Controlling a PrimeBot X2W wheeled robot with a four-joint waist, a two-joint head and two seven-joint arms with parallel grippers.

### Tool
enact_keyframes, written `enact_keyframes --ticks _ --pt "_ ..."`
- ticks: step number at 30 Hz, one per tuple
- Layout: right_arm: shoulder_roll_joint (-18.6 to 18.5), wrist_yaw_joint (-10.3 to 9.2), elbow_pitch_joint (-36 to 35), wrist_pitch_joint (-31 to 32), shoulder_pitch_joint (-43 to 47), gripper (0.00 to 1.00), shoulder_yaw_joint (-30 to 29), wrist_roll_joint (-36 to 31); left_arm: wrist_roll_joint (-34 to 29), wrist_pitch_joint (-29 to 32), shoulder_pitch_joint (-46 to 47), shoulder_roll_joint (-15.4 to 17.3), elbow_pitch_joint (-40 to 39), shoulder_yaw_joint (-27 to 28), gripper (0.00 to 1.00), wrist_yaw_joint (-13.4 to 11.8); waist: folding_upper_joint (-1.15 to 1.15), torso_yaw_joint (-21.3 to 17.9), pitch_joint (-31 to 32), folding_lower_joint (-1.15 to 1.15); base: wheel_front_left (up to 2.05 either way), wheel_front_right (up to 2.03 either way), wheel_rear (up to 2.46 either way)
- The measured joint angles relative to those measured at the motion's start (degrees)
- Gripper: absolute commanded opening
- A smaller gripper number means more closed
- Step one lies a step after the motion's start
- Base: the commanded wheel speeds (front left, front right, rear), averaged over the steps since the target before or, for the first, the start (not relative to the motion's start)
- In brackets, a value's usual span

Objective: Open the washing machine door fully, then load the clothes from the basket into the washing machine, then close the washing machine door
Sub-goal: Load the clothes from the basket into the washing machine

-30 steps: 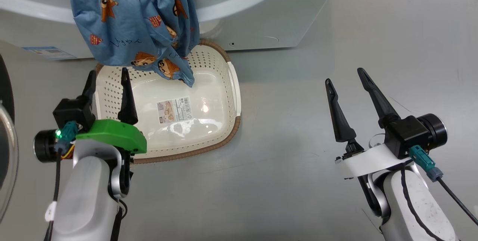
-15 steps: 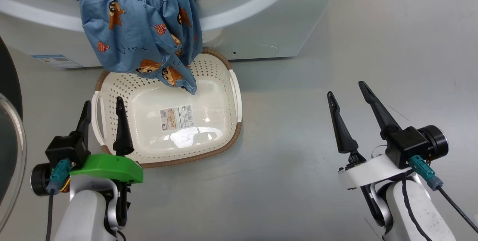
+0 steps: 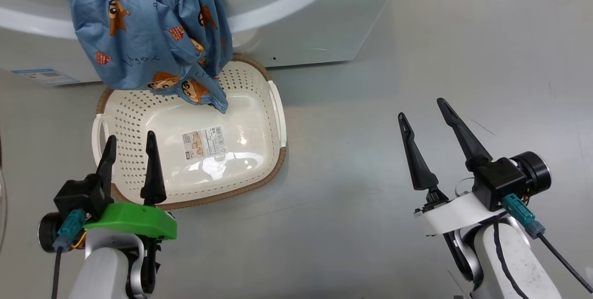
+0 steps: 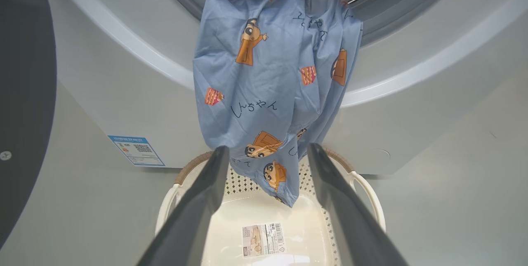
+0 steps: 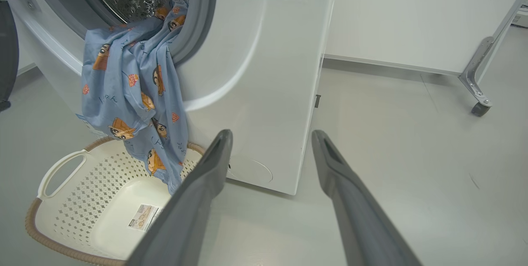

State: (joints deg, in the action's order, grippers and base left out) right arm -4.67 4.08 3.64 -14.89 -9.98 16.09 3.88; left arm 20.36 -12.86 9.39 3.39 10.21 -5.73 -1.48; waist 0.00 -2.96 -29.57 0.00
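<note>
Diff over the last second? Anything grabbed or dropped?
The left gripper pulled back toward the robot, from over the basket's left side to its near rim, open and empty throughout. Nothing was taken or released. The head view itself shifted slightly. Unchanged: the right gripper is open and idle over the floor, the clothes hang out of the washer mouth with their tail over the basket, and the basket is in place.
</note>
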Motion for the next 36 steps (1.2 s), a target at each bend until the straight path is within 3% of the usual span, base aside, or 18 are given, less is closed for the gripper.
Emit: enact_keyframes --ticks 15,25,36 --pt "0.9 0.53 -1.7 0.0 -0.7 1.0 1.2 -0.5 1.0 2.9 10.7 3.3 6.0 0.9 1.0 3.0 0.0 -4.6 -5.9 0.0 0.0 0.0 0.0" --pt "1.1 0.57 -3.0 0.0 -2.8 1.0 1.8 -1.0 3.5 5.1 20.0 6.6 13.4 4.0 1.0 4.0 0.0 -7.8 -11.8 0.0 0.0 0.0 0.0" --pt "1.2 0.57 -3.2 0.0 -4.0 1.0 2.7 -1.5 3.8 5.2 27.7 7.9 20.5 5.7 1.0 4.1 0.0 -10.3 -16.0 0.0 0.0 0.0 0.0"
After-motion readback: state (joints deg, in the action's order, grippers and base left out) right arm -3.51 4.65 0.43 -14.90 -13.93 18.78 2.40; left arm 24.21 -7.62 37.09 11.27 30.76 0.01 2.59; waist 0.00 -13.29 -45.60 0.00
